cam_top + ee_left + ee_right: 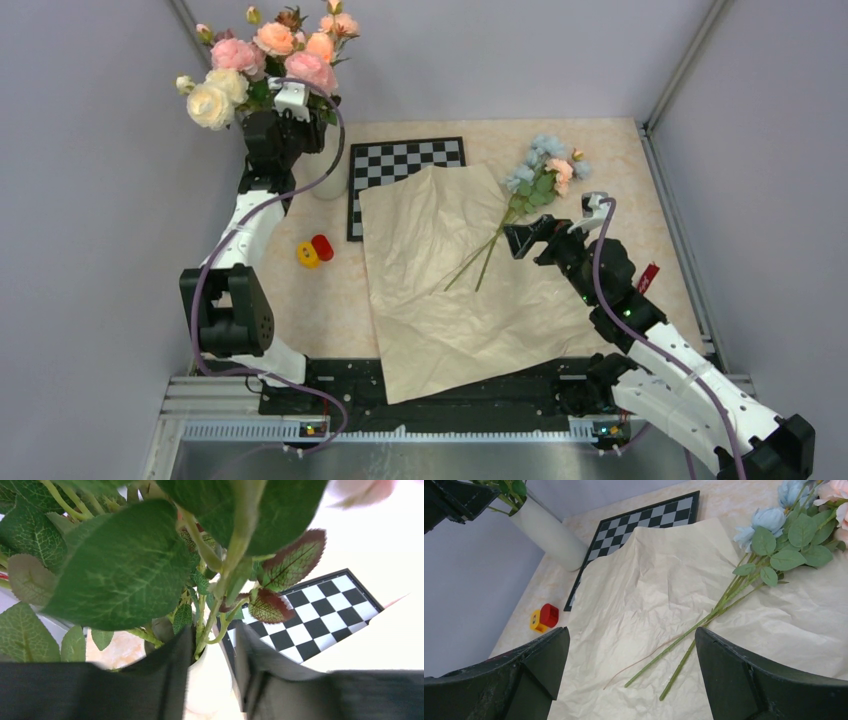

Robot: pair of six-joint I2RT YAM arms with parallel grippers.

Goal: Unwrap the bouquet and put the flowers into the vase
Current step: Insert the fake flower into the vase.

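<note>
The bouquet is unwrapped: its peach-tan paper lies spread flat mid-table. The flowers, pale blue and pink blooms with green leaves, rest on the paper's far right part, their thin stems running toward me. My right gripper hovers open just right of the stem ends, its jaws wide with nothing between them. The white vase stands at the far left, holding large roses. Over its mouth sits my left gripper, jaws partly apart around the rose stems.
A chessboard lies behind the paper, beside the vase. A small red and yellow piece sits left of the paper. A dark red scrap lies by my right arm. Walls close in the table on three sides.
</note>
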